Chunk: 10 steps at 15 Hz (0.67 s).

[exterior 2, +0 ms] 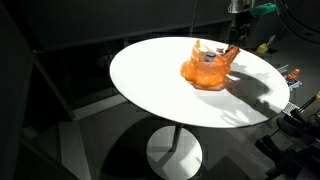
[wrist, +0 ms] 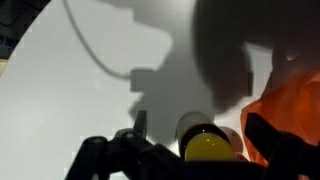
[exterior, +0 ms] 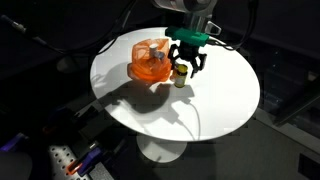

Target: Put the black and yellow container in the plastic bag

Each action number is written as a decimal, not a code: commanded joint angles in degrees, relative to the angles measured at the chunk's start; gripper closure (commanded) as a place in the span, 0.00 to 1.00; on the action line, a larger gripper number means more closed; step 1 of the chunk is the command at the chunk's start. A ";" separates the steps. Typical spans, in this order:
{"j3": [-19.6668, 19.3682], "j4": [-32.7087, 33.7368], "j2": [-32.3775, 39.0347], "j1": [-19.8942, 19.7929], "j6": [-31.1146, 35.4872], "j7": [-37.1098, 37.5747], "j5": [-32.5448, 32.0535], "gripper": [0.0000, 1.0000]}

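From where I stand the tool (exterior: 187,66) hangs low over the white bench (exterior: 222,108). Its dark fingers are spread wide and released, with nothing clamped between them. The black and yellow container (exterior: 181,78) stands upright on the bench right under it, its long axis vertical and in line with the tool's downward approach. In the wrist view the yellow top (wrist: 207,148) sits at the bottom centre of the frame, between the two fingers. I can't tell from any view whether either finger touches it. Just past the container, toward the left of the exterior frame, lies the orange plastic bag (exterior: 150,62), crumpled and seemingly open upward. In the wrist view it fills the lower right corner (wrist: 290,120), just beside the container. The move ahead appears to turn on that short sideways offset: close on the upright container, lift it clear, and carry it across toward the bag's mouth. From the far side of the bench the bag (exterior 2: 205,68) hides part of the container.
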 commanded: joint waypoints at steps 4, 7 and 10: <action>0.14 3.80 2.82 0.70 3.16 -0.51 -4.05 0.00; 0.43 2.05 1.94 0.51 3.27 0.12 -3.34 0.00; 0.46 2.02 2.05 0.54 3.27 0.12 -3.34 0.00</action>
